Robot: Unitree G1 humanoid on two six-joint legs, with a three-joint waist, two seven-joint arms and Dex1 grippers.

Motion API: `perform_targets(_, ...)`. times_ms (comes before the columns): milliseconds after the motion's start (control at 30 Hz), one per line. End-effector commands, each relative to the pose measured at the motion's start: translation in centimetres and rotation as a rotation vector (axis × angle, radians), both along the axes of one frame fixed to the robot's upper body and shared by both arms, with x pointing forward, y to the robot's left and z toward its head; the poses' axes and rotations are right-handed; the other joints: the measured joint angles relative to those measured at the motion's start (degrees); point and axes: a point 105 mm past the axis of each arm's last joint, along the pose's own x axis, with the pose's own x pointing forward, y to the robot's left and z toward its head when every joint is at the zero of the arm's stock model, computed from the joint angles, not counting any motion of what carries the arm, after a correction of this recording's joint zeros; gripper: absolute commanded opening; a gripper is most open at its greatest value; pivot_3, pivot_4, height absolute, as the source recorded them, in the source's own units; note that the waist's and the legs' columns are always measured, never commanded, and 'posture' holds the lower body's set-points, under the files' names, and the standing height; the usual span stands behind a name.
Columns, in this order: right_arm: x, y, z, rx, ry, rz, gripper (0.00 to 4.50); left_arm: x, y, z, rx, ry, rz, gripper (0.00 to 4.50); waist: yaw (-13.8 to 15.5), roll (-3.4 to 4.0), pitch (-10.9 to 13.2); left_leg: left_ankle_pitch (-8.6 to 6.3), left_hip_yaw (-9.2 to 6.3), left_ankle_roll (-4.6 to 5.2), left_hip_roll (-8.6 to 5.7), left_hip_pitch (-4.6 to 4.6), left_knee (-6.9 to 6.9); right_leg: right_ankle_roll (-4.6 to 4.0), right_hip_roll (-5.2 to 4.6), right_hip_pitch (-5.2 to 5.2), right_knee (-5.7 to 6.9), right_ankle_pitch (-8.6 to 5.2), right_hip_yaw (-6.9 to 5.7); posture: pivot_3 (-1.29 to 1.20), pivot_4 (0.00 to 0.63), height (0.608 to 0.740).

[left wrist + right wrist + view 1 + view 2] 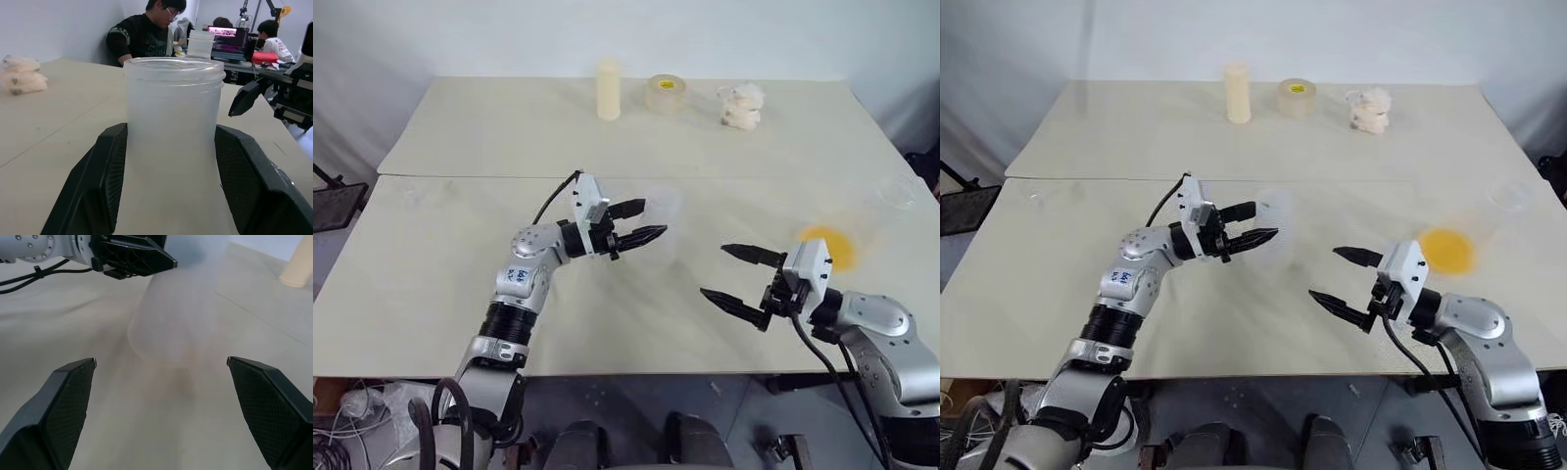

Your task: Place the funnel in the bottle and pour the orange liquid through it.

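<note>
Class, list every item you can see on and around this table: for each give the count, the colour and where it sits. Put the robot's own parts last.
bottle: 1, clear, table middle, between the left gripper's fingers
orange liquid: 1 patch, yellow-orange, inside a clear container on the right, behind the right gripper
clear container: 1, colourless, on the right, holding the orange liquid
cream cylinder: 1, cream, upright at the far side
tape roll: 1, yellowish, far side, right of the cylinder
crumpled wad: 1, whitish, far side, right of the tape
table: 1, pale beige
people: several, seated beyond the table
left gripper: 1, black fingers, closed on the bottle
right gripper: 1, black fingers, open, empty
</note>
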Motion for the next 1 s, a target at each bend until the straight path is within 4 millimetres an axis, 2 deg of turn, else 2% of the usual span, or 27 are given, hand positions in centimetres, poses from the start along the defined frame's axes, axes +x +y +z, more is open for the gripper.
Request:
perform_targets(33,-0.7,-0.2,1.1,0.017,-0.059,-0.016,4.50,-0.2,-0.8,0.8,0.001,-0.044,-0.038,2.75,0.2,0.00,0.0,0.00,-0.01,0.00,0.00,0.00,0.01,0.00,0.00,0.01,0.00,0.00,-0.01,0.00,0.150,0.740)
perform_targets(200,-1.1,-0.4,0.9,0.021,-0.061,-0.033,4.50,-0.5,-0.9,-0.2,0.040,-0.044,-0.055,4.33,0.2,0.00,0.0,0.01,-0.01,0.02,-0.01,-0.01,0.05,0.00,0.00,0.02,0.00,0.00,0.00,0.00,0.150,0.740)
perform_targets(233,-1.2,-0.4,0.9,0.021,-0.061,-0.035,4.50,-0.6,-0.9,-0.3,0.040,-0.043,-0.058,4.44,0.2,0.00,0.0,0.01,-0.02,0.02,0.00,-0.01,0.05,0.00,0.00,0.02,0.00,0.00,0.00,0.00,0.150,0.740)
perform_targets(667,-1.4,-0.1,1.1,0.015,-0.074,-0.036,4.50,-1.6,0.6,-0.4,0.089,-0.010,-0.100,4.44,0.2,0.00,0.0,0.01,-0.03,0.02,0.00,-0.01,0.06,0.00,0.00,0.02,0.00,0.00,0.00,0.00,0.150,0.740)
perform_targets(800,-1.4,-0.1,1.4,0.003,-0.075,-0.034,4.50,-1.7,2.6,0.6,0.143,-0.014,-0.092,4.44,0.1,0.00,0.0,0.01,-0.03,0.02,0.01,-0.01,0.06,0.00,0.00,0.02,0.01,0.00,0.01,0.00,0.150,0.740)
perform_targets(900,-1.2,-0.4,1.5,-0.015,-0.066,-0.028,4.50,-0.6,4.4,1.8,0.197,-0.064,-0.025,4.44,0.1,0.00,0.0,0.01,-0.04,0.02,0.02,-0.01,0.06,0.00,0.00,0.01,0.01,0.00,0.00,0.00,0.150,0.740)
perform_targets(1000,-1.1,-0.6,1.6,-0.026,-0.063,-0.021,4.50,-0.5,5.9,2.8,0.230,-0.087,-0.005,4.44,0.2,0.00,0.0,0.01,-0.06,0.02,0.01,-0.01,0.08,0.00,0.01,0.02,0.02,0.00,0.00,0.00,0.150,0.740)
